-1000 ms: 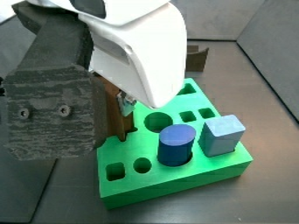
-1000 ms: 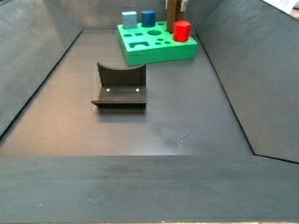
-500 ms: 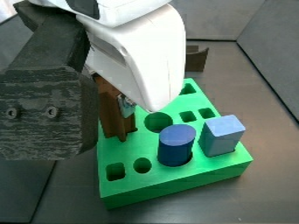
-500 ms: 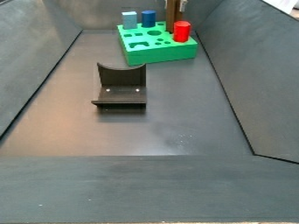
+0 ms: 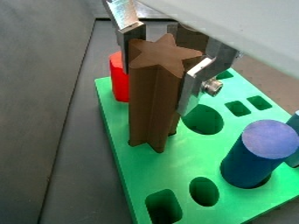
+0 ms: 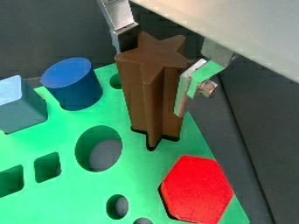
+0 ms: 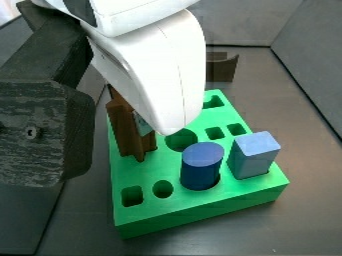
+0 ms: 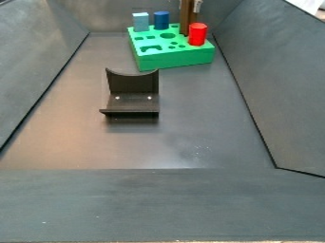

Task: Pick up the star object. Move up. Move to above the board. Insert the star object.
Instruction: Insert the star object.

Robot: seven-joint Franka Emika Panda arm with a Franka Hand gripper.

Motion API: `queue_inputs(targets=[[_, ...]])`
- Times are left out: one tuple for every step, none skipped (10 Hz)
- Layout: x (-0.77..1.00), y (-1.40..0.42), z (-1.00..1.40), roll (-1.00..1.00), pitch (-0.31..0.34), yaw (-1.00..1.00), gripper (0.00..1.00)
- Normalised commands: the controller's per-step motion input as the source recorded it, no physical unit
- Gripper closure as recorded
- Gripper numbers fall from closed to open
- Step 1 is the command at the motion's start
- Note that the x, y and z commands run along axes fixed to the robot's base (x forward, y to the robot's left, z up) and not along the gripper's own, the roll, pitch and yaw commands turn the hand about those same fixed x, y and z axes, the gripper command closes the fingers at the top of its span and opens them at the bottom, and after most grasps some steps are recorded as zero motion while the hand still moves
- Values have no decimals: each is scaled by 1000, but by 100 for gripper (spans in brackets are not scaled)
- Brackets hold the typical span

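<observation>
The floor [image 8: 165,133] is dark grey and smooth, with a soft shine. Dark grey walls [image 8: 38,66] slope up on each side, so the place looks like a big trough. The fixture [image 8: 129,95] stands on the floor, well apart from the board [image 8: 178,55].

The board is bright green and sits at the far end in a side view. It has round and square holes. A red peg [image 8: 199,33] stands in it, and a blue round peg [image 7: 202,165] and a light blue square block [image 7: 254,153] stand in it too.

The pincer [image 5: 163,61] is right over the board, beside the red peg [image 5: 118,77]. Its flat silver fingers [image 6: 193,83] sit on both sides of the star object [image 5: 155,92] near its top. You cannot tell if they press on it or stand just off it. The star object is brown and stands upright, with its bottom end down in a hole in the board in both wrist views [image 6: 152,92].
</observation>
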Motion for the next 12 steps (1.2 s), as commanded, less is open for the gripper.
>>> queue_inputs(targets=[[0,0,-983,0,0,-260,100],[0,0,-791,-131,-116,-114,100],[0,60,-369,-299,-116,0,100],[-20,23,0,0,0,0,100],[-91,0,-831,-79,0,-106,100],[-3,-29,-920,-106,0,-220,100],[34,-57,-763,-163,-106,-114,100],[54,-3,-849,-127,-109,-111,100],[166,0,-943,-80,-77,-106,100],[-43,11,-6,-1,-93,0,100],[3,0,0,0,20,0,100],[0,0,0,0,-7,0,100]])
